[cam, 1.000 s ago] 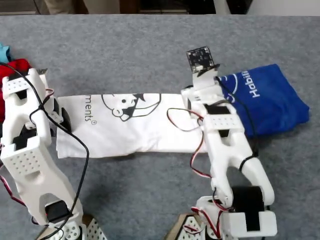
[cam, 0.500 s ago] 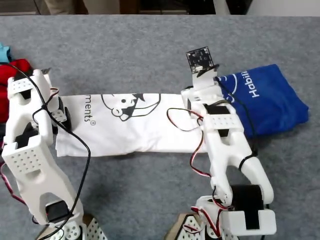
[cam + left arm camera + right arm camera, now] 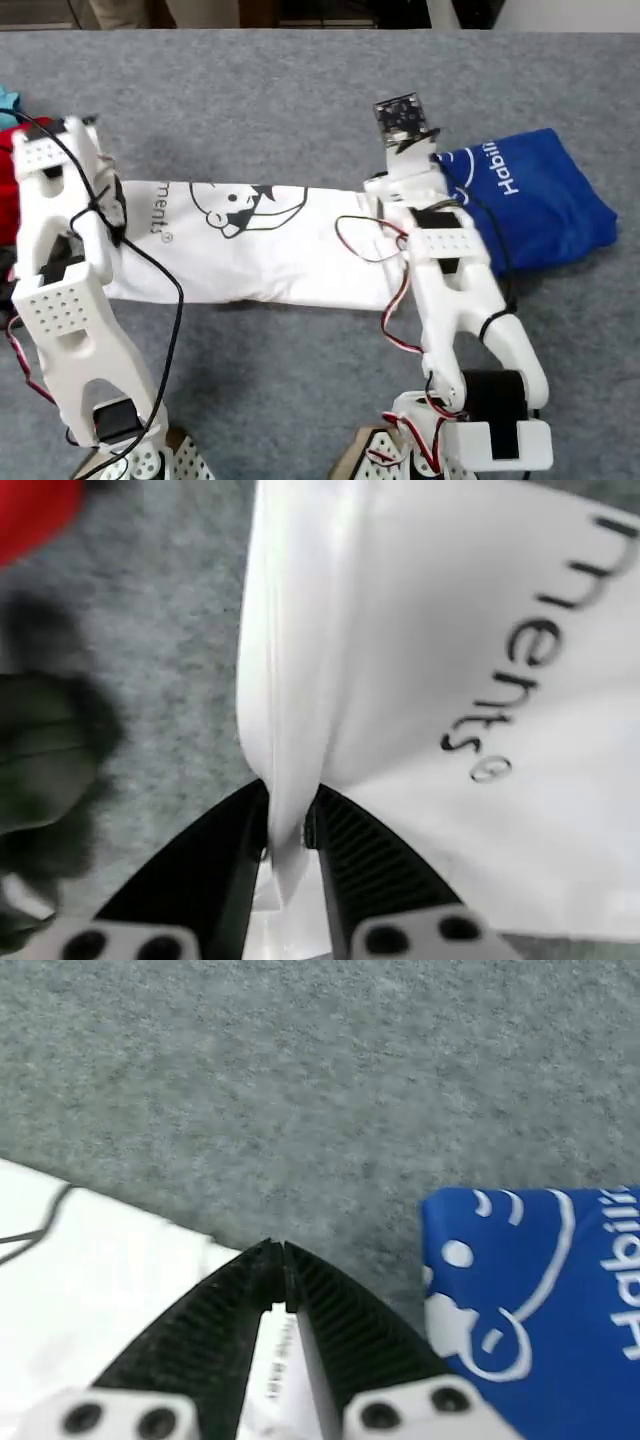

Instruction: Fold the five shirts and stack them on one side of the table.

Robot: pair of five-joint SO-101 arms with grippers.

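I hold the white shirt at its left end as it lies in a long, folded band across the middle of the grey desk, its printed side up. My left gripper is clamped on the shirt's left edge, with a ridge of white cloth pinched between its jaws. My right gripper is closed at the shirt's right end. Its tips meet and nothing is caught between the jaws just behind them. A folded blue shirt sits on the right side of the desk, just beside the white shirt's right end and partly under my right arm. A red shirt lies at the desk's far left, beyond my left arm.
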